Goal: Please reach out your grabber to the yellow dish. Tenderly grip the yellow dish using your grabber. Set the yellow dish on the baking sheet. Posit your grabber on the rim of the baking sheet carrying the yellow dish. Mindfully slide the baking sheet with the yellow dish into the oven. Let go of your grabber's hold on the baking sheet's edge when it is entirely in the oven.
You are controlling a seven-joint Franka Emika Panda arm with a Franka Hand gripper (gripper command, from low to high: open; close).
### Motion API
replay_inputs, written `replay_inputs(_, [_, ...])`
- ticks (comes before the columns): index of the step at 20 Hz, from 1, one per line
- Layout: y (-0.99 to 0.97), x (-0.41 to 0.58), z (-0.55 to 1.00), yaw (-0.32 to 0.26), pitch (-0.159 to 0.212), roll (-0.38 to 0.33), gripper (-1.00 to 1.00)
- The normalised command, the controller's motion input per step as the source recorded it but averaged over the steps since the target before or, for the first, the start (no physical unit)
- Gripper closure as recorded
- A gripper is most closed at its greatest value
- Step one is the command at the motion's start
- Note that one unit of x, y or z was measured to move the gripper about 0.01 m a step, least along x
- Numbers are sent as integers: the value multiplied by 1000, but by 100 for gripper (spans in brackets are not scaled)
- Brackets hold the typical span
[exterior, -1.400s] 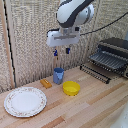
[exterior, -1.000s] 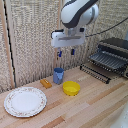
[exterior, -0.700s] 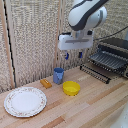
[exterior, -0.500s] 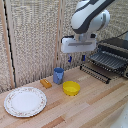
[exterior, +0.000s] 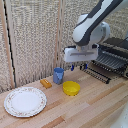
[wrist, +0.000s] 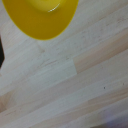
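One step is in hand here, the reach to the bowl, so work through the scene from the biggest piece down. The toaster oven (exterior: pixel 118 47) is sitting at the exterior view's right with its door dropped, and the baking sheet (exterior: pixel 102 65), a dark ridged tray, is jutting out of its mouth towards the middle of the wooden tabletop (exterior: pixel 95 107). You are going to need that tray as the landing place, so plan your lift to clear its near edge.

The white arm is hanging over the middle of the scene, and the tool (exterior: pixel 76 66) is hovering well above the wood, empty. Its short blue-tipped fingers are standing wide apart, ready for you to descend.

The white patterned plate (exterior: pixel 25 101) is lying well off to the exterior view's left, out of your path.

The yellow dish (exterior: pixel 71 88) is sitting on the tabletop below the tool and a little towards the exterior view's left. The wrist view is catching only part of the yellow dish (wrist: pixel 41 15) at the frame's edge, so you are not centred yet. Bring it to mid-frame, then lower straight down over one wall of the rim and close softly.

The blue cup (exterior: pixel 58 75) is standing just beside the bowl, and a small orange block (exterior: pixel 46 83) is lying near it; keep your fingers on the bowl's far side from them.
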Motion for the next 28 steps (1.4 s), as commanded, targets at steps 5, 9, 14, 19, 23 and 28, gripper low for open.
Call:
replay_inputs(5, [-274,-60,-430,39,56,-73,-100])
replay_inputs(9, [-110,-5,-340,74,7,-25,-100])
replay_inputs(14, [-37,0,-342,83,0,-10,-100])
replay_inputs(19, [-48,10,-399,82,0,-27,-100])
replay_inputs(23, [-44,16,-305,84,-4,-18,-100])
replay_inputs(28, [20,87,-164,37,-11,-7,100])
